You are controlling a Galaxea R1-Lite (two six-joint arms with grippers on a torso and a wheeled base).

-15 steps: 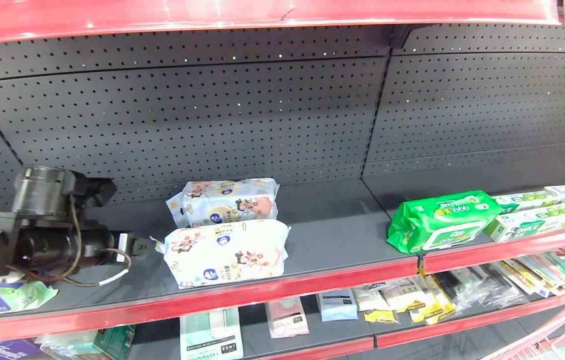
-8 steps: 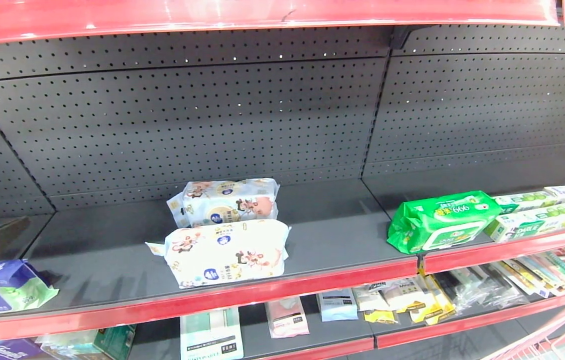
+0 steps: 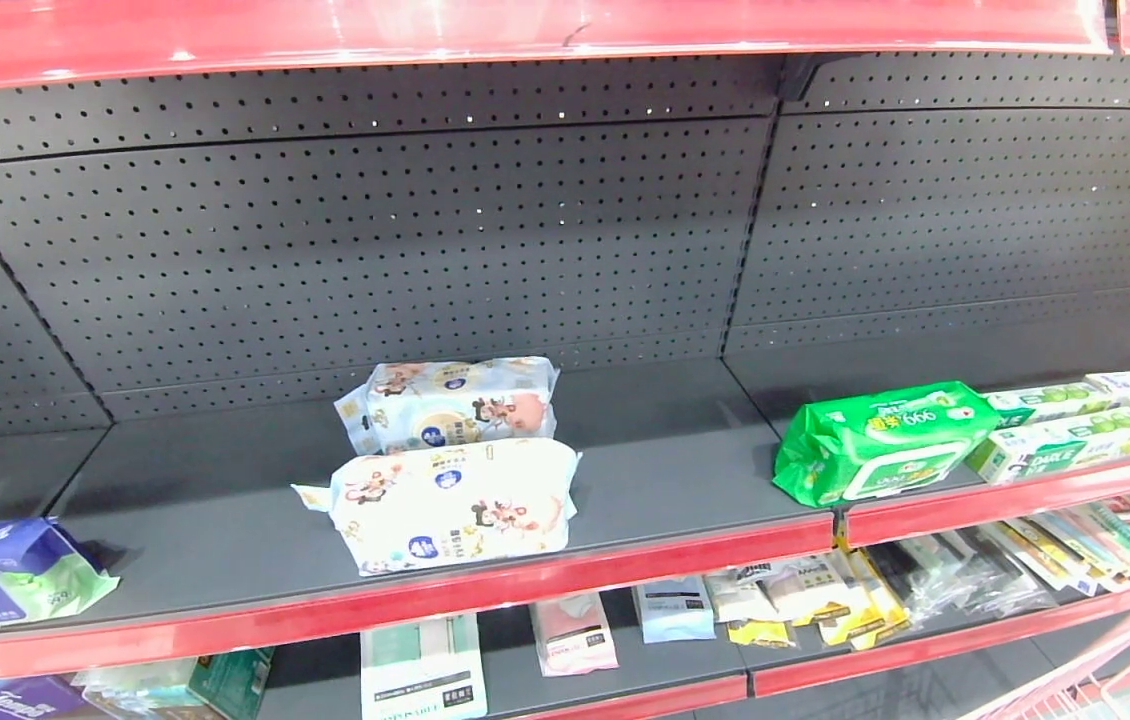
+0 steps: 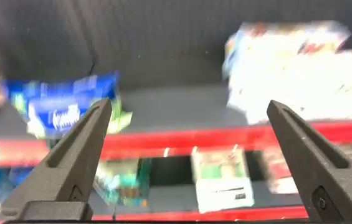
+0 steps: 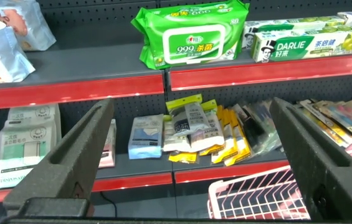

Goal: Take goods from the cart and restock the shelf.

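Shelf (image 3: 665,470), grey with a red front lip, partly stocked, items listed from the left: blue tissue pack (image 3: 5,575) is lying at the far left end near the lip; left gripper (image 4: 188,104) is hanging in front of the shelf edge with its fingers spread wide and nothing between them, facing the tissue pack and the white packs; two white printed packs (image 3: 450,505) are lying one behind the other at mid-shelf, the front one close to the lip; a bare stretch is showing beside them; green wipes pack (image 3: 885,440) is sitting on the next bay, just beside the toothpaste boxes (image 3: 1065,440); right gripper (image 5: 191,102) is hovering lower, fingers likewise parted and empty, above the pink wire cart (image 5: 256,196), which is peeking in at the lower right; what is lying in the cart cannot be told. Step in hand, by judgement: fetching the next item. Handling note: the right gripper is standing nearest the cart, so it is best dropping straight in, closing across a pack's narrow side, squeezing soft wrapping lightly, clearing the wire rim before swinging, and setting down flat on the bare stretch, behind the lip
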